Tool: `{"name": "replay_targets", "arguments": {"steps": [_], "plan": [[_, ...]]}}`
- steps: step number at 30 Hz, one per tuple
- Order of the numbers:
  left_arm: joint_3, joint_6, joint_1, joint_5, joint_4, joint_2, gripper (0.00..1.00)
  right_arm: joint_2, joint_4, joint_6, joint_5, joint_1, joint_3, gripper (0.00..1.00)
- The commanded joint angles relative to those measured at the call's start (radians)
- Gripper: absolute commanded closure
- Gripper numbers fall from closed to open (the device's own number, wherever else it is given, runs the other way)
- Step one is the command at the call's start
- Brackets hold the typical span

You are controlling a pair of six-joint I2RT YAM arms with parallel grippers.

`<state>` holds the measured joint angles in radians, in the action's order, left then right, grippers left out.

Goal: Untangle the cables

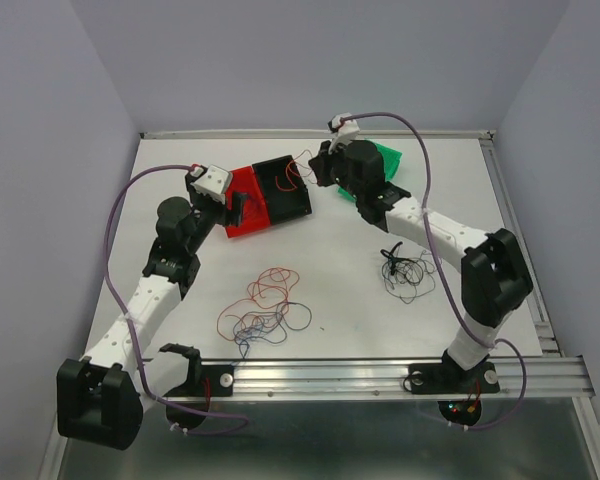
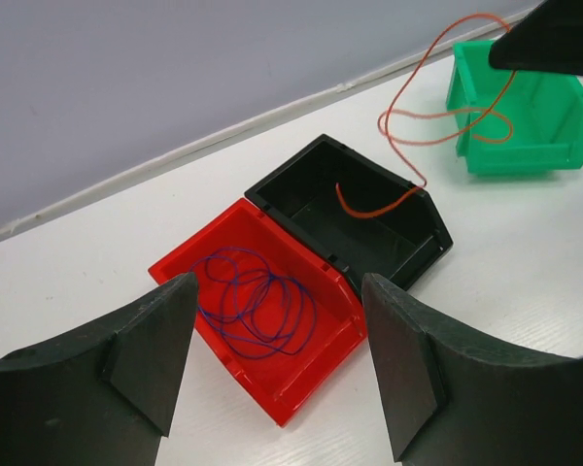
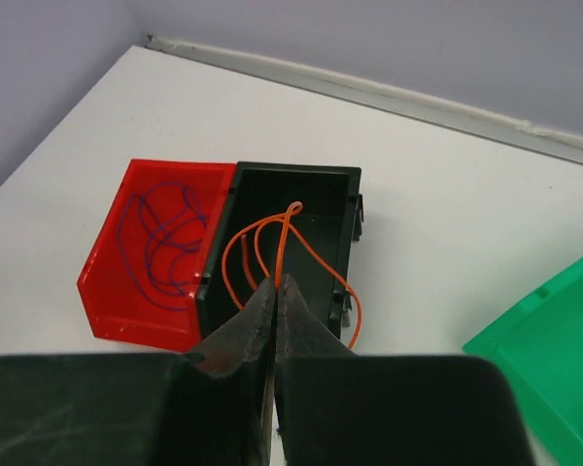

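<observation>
My right gripper [image 3: 275,283] is shut on a thin orange cable [image 3: 291,233]. The cable hangs in loops over the black bin [image 3: 342,209], and one end lies inside that bin [image 2: 369,209]. From above, the right gripper [image 1: 321,166] hovers at the black bin's [image 1: 298,203] far right corner. A blue cable [image 2: 257,303] lies coiled in the red bin [image 2: 189,260]. My left gripper [image 2: 277,320] stands open over the red bin's left edge with nothing between its fingers. A loose tangle of red, blue and black cables [image 1: 265,305] lies on the table, with a black bunch [image 1: 405,268] to its right.
A green bin [image 1: 392,160] sits at the back right, partly behind the right arm. The red bin [image 1: 246,192] and the black bin stand side by side at the back centre. A metal rail [image 1: 380,375] runs along the table's near edge.
</observation>
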<state>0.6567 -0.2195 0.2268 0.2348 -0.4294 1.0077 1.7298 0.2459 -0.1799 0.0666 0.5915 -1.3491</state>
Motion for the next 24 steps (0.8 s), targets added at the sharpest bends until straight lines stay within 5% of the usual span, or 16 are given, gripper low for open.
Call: {"name": "replay_targets", "arguments": {"steps": [1,24], "plan": [[-0.005,-0.007,-0.007,-0.002,-0.054,-0.037,0.21,0.071,-0.002,0.046,0.053,0.028,-0.085,0.99],[-0.008,-0.015,-0.007,0.009,-0.049,-0.046,0.21,0.471,-0.103,0.059,-0.037,0.068,-0.427,0.97]]}}
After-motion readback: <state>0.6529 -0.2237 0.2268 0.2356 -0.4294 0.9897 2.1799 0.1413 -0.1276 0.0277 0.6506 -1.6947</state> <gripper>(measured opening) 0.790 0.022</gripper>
